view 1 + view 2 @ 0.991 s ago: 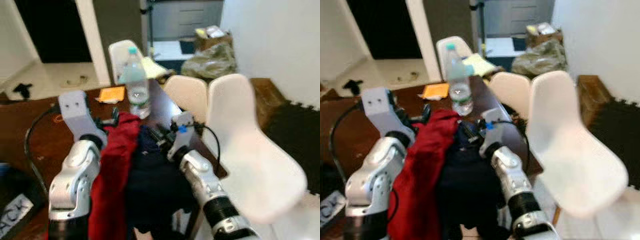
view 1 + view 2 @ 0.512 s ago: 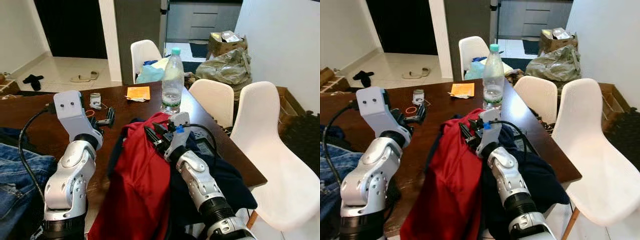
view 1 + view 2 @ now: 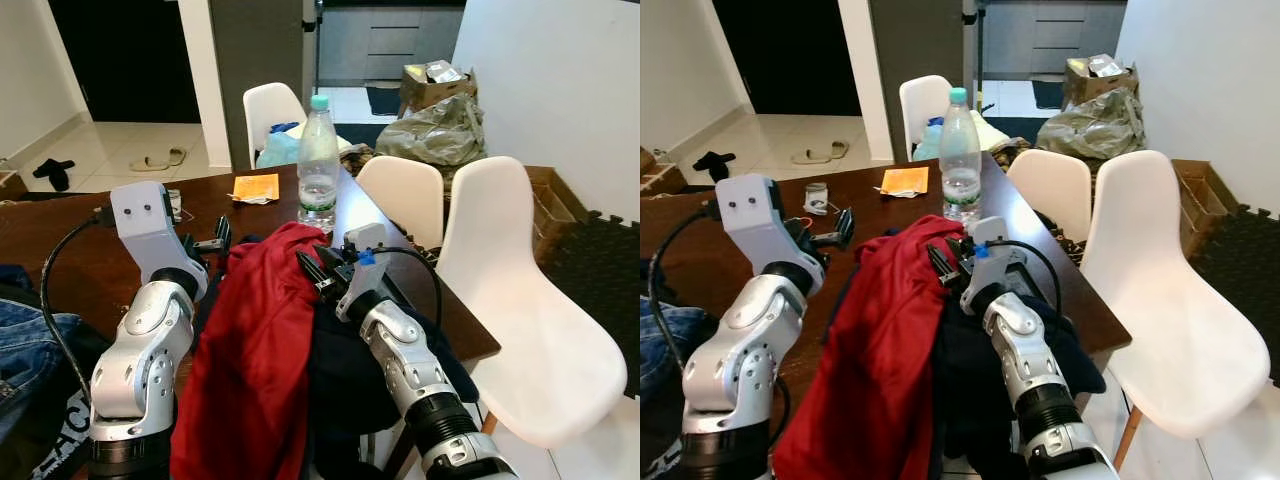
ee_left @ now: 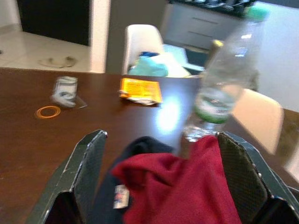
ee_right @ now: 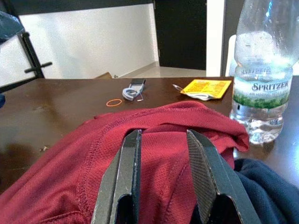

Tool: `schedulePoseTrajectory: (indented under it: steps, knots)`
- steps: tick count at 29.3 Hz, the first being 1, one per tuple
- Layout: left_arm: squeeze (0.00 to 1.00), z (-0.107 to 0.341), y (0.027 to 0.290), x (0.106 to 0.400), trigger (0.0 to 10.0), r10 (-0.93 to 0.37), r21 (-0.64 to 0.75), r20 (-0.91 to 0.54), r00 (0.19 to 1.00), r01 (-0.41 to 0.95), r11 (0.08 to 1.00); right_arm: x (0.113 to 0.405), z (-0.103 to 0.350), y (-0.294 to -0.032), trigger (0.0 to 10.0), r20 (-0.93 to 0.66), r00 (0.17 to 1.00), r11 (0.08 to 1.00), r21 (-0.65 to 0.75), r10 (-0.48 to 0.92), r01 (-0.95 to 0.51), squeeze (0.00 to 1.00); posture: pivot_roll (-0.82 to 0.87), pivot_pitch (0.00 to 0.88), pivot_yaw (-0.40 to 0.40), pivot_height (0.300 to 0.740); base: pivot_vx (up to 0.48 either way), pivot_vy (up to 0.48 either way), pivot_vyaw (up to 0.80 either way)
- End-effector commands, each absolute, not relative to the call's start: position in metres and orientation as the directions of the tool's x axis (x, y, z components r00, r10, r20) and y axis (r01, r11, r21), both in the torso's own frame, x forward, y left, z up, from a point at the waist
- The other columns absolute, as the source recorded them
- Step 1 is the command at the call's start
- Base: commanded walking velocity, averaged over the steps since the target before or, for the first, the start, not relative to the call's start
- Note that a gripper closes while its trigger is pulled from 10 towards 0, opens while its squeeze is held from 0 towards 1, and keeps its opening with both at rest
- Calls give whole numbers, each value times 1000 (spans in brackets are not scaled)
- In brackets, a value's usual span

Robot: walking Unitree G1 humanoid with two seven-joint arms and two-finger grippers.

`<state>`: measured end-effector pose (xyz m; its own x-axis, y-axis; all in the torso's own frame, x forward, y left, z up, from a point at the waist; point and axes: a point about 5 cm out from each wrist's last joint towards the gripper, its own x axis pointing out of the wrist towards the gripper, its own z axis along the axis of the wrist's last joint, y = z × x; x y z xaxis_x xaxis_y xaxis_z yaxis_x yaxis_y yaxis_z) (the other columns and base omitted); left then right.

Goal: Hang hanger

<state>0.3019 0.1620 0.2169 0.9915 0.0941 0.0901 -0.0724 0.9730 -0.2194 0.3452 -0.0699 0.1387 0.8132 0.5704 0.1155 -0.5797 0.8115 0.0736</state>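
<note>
A red garment (image 3: 260, 340) lies bunched over a dark navy garment (image 3: 350, 370) at the near edge of the brown table (image 3: 60, 250), both spilling down over the edge. My right gripper (image 3: 312, 268) rests against the red cloth's top fold from the right. In the right wrist view its fingers (image 5: 126, 177) stand slightly apart over the red fabric (image 5: 70, 177), open. My left gripper (image 3: 220, 240) hovers just left of the red pile, wide open in the left wrist view (image 4: 159, 135), with the red cloth (image 4: 187, 191) low between its fingers.
A clear water bottle (image 3: 318, 160) stands just beyond the clothes, an orange packet (image 3: 256, 187) and a rubber band (image 4: 48, 111) further back. White chairs (image 3: 510, 300) (image 3: 405, 195) line the table's right side. Blue jeans (image 3: 25, 340) lie at the left.
The whole picture swung and sharpened as the camera moved. Both grippers have shifted but are still beside the red garment.
</note>
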Motion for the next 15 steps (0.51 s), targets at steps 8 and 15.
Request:
schedulePoseTrajectory:
  steps: [8,15]
  knots:
    - [0,216,165,301,10000,127,-253,85,988,-102,962,345,141,-66,10000,131,806,800,106,577,-590,0,183,10,16,740,0,-343,400]
    - [0,215,166,300,10000,128,-283,83,988,-100,954,345,142,-65,10000,128,799,795,92,587,-599,0,183,9,14,740,0,0,0]
